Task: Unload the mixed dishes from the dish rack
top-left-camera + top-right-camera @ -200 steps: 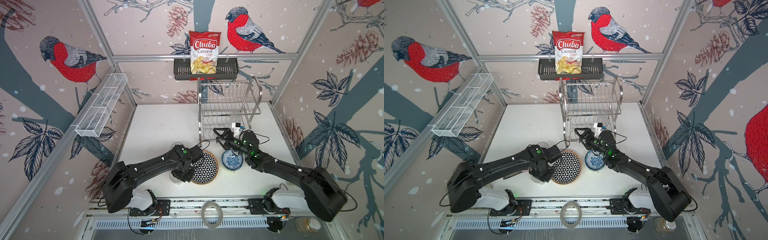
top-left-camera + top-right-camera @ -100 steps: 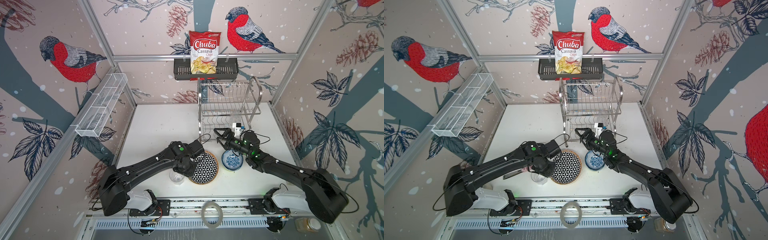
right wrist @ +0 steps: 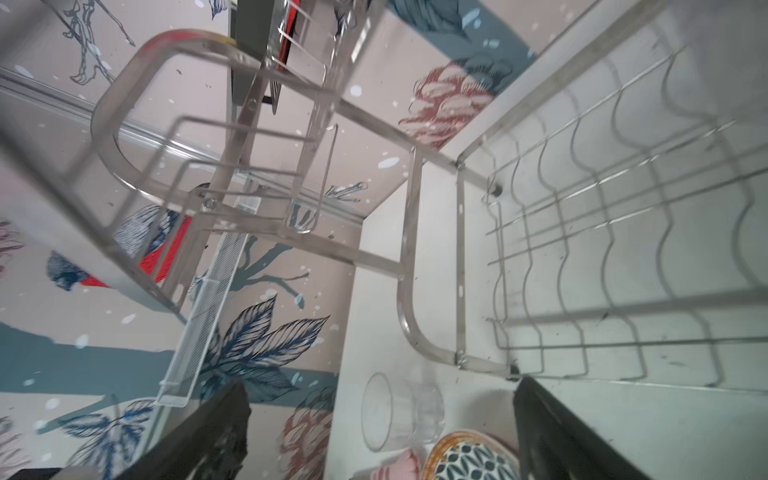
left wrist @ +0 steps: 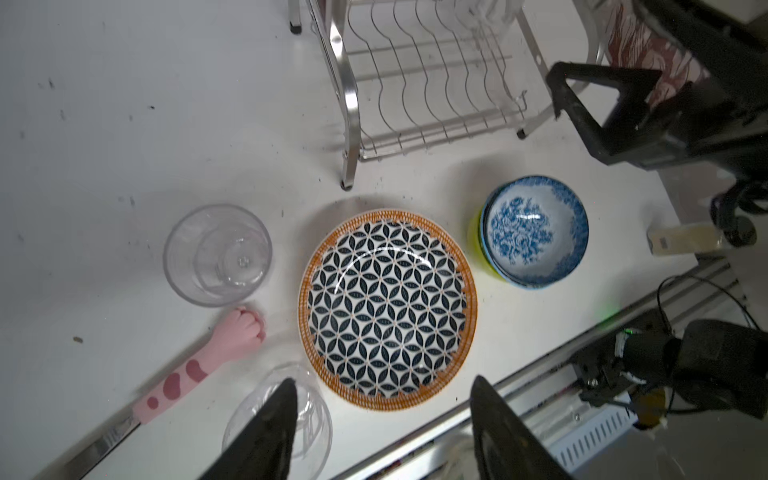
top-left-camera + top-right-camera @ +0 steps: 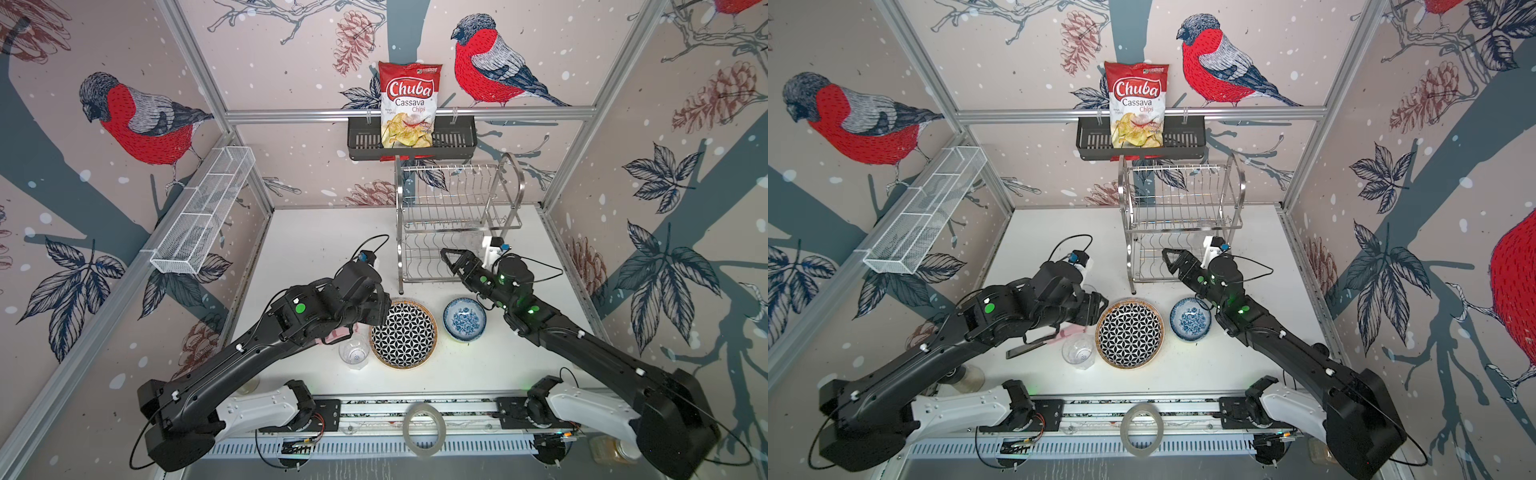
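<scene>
Hovering beside a clear glass (image 4: pixel 314 415), left gripper (image 4: pixel 382 380) spread, empty; right gripper (image 5: pixel 450 259) wide open at dish rack (image 5: pixel 457 216) lower tier.

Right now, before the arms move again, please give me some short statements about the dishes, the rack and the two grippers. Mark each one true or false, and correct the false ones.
1. The geometric plate lies face up on the table. True.
2. The blue-floral bowl sits in the dish rack. False: it is on the table beside the plate, stacked on a lime bowl.
3. The right gripper is open, close to the dish rack. True.
4. The chip bag lies on the table. False: it stands in the black basket on the back wall.
5. The left gripper grips the pink utensil. False: it is open and empty, and the utensil lies on the table.
</scene>
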Robot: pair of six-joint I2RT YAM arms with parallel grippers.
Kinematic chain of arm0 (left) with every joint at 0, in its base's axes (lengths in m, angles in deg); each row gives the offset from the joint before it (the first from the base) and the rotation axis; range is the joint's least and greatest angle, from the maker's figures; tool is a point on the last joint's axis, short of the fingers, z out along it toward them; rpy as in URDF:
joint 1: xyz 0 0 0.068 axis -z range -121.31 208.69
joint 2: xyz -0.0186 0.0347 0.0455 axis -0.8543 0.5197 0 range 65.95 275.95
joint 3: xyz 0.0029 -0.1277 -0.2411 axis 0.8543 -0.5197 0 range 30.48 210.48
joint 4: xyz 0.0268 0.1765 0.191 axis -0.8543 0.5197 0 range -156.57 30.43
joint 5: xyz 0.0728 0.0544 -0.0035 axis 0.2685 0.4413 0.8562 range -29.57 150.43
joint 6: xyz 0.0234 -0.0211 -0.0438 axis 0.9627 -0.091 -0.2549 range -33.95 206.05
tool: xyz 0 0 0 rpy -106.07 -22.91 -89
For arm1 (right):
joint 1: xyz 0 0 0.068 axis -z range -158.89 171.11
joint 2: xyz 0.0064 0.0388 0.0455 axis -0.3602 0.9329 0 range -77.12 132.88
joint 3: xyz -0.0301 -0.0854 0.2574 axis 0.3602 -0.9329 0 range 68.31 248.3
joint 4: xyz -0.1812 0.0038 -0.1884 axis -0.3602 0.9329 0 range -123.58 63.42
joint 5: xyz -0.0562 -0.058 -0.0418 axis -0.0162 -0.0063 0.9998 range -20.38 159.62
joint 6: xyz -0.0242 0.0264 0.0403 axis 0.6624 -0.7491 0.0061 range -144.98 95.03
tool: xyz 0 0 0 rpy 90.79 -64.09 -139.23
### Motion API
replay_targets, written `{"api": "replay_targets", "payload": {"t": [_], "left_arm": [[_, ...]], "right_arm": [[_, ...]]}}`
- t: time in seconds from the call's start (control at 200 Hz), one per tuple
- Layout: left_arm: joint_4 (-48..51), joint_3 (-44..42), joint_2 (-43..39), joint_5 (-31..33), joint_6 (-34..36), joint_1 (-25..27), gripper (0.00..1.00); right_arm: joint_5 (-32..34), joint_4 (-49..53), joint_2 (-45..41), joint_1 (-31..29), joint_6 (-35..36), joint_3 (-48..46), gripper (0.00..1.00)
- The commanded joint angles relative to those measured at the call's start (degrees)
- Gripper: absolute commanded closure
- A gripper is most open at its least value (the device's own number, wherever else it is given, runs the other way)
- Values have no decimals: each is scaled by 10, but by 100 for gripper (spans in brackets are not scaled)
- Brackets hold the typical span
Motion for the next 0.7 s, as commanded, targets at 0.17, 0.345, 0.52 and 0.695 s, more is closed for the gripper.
{"api": "replay_targets", "payload": {"t": [0.17,0.345,0.52,0.695], "left_arm": [[-287,-94,66,-84,15,-113,39],[-366,-100,124,-106,20,-121,28],[-382,-63,205,-106,38,-128,28],[-366,-9,287,-91,37,-132,42]], "right_arm": [[169,88,-37,1,156,13,1],[217,112,-20,1,212,34,1],[237,112,19,1,243,54,1],[237,105,49,1,244,66,1]]}}
